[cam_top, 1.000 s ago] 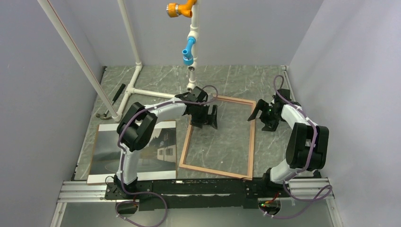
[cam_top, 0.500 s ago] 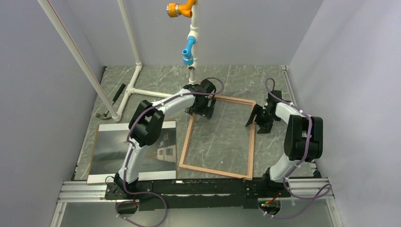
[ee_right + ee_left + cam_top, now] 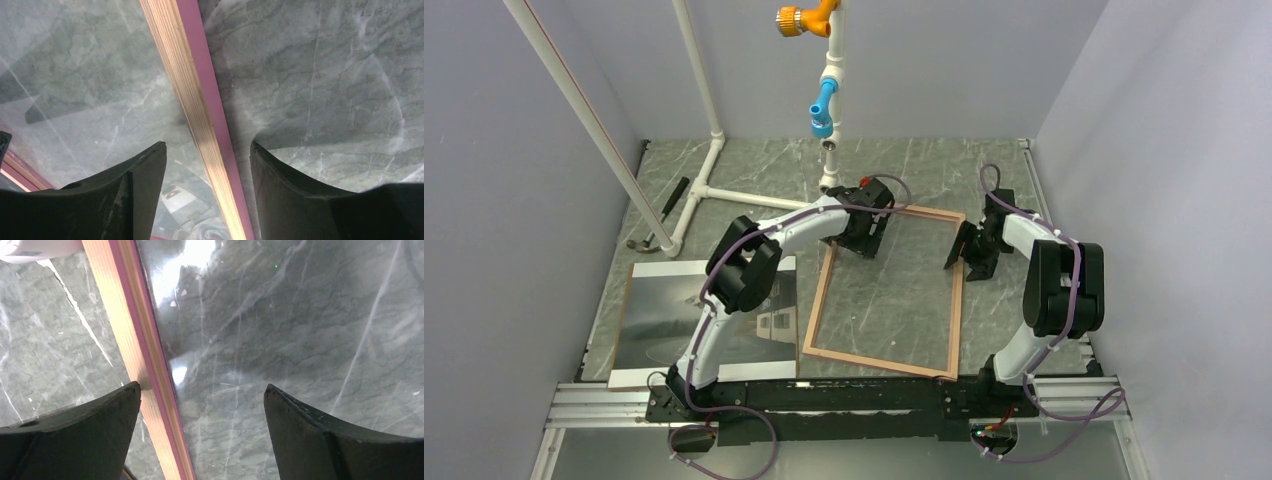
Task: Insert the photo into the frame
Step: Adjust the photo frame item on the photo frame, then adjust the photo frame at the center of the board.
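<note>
Lying on the table [image 3: 924, 170], the frame [image 3: 876, 364] at centre and the photo [image 3: 659, 320] just left of it; standing behind both, a pipe stand [image 3: 702, 190].

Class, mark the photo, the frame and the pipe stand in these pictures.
photo [image 3: 659, 320]: top view, on its grey sky area.
frame [image 3: 957, 300]: top view, on its right rail.
pipe stand [image 3: 734, 194]: top view, on the pipe lying on the table.

You get one high view from behind the arm bases, facing the far wall. Both wrist views look down, very close, each on a rail of the frame [image 3: 957, 300].
</note>
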Motion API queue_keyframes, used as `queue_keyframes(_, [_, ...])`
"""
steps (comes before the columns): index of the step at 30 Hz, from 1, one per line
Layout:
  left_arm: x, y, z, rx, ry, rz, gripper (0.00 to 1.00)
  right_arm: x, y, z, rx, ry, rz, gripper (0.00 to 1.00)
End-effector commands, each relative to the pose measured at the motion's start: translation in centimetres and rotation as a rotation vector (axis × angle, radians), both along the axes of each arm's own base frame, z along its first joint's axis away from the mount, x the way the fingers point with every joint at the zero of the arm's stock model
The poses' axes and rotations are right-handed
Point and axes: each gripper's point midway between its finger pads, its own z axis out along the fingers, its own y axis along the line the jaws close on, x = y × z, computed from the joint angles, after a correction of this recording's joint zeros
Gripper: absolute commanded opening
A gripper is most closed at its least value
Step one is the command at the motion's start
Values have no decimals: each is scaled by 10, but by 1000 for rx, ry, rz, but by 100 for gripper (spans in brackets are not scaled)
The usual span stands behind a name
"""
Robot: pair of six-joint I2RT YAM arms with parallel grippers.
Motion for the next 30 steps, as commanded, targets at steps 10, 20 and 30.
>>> queue_keyframes(10, [-26,5,-32,60,173,15,96,1,-5,-13,-36,27,8,9])
queue_keyframes(20, [-57,-50,-32,-258,327,-94,93,18,15,28,125,-110,18,0])
queue_keyframes(30, [-65,-56,-5,-381,294,-109,92,20,5,45,147,-172,-4,0])
